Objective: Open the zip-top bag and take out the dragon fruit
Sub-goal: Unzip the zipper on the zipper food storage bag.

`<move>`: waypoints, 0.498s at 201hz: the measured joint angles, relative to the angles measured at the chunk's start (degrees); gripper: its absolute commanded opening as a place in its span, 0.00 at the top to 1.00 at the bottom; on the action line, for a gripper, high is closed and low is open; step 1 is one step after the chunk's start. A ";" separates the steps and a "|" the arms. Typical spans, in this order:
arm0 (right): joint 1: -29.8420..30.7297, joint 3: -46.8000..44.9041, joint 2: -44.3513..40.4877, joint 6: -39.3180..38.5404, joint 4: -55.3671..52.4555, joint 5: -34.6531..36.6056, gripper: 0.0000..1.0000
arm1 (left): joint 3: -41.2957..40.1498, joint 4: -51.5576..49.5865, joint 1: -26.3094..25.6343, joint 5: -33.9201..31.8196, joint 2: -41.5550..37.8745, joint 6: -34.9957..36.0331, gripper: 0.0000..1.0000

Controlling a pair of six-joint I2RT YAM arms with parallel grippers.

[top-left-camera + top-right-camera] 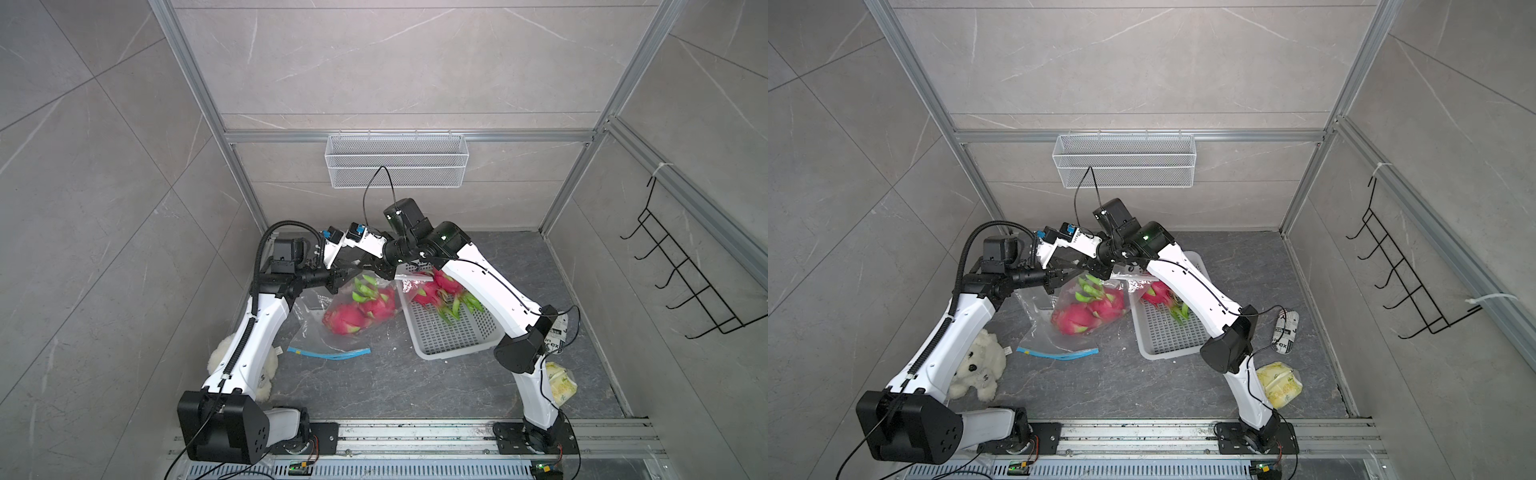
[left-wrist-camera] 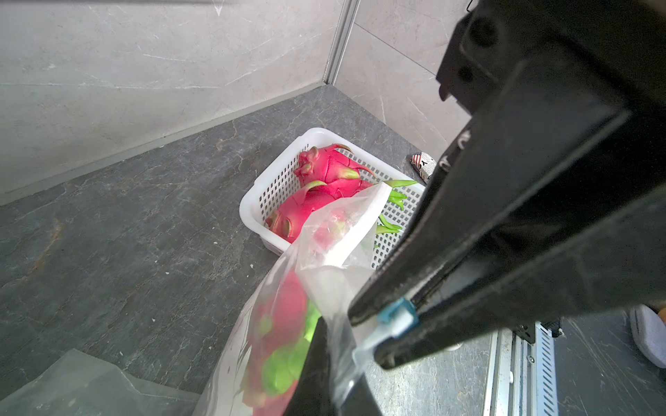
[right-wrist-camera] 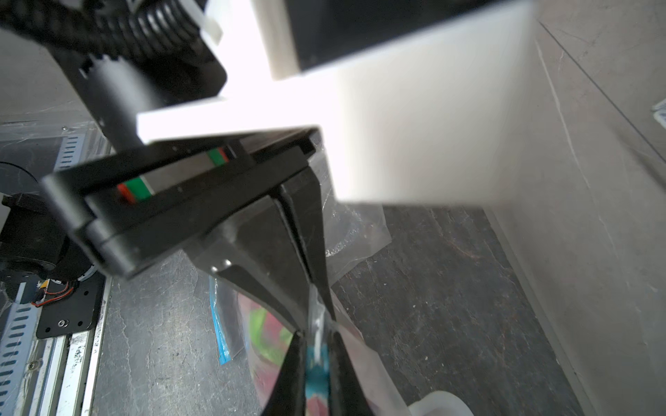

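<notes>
Inside the zip-top bag (image 1: 314,332), dragon fruit (image 1: 347,318) point (green tips) rearward.

Grey tiled walls (image 1: 395,62), seemingly slate floor (image 1: 374,386)

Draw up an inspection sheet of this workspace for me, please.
Surface: dark stone-look tabletop, few white specks.
Job's things: zip-top bag mouth lifted, two dragon fruit inside; two more in the white perforated basket.
Clutter: empty blue-zip bag, plush bear, yellow packet, newsprint-patterned pouch.
Grippers: left gripper and right gripper both shut on the bag's mouth.
Cables: black cable loops above right arm; corrugated conduit along left arm.
Surroundings: wire mesh basket on back wall, black hook rack on side wall.
</notes>
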 measured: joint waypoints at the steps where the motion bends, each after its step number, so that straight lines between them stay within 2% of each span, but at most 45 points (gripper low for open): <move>1: 0.00 -0.09 -0.04 0.02 0.11 0.00 0.87 | -0.04 0.04 0.02 0.07 -0.02 -0.07 1.00; 100: -0.63 -3.28 -0.85 0.02 3.32 -0.61 0.91 | -1.09 2.64 1.70 3.15 -0.15 -2.97 1.00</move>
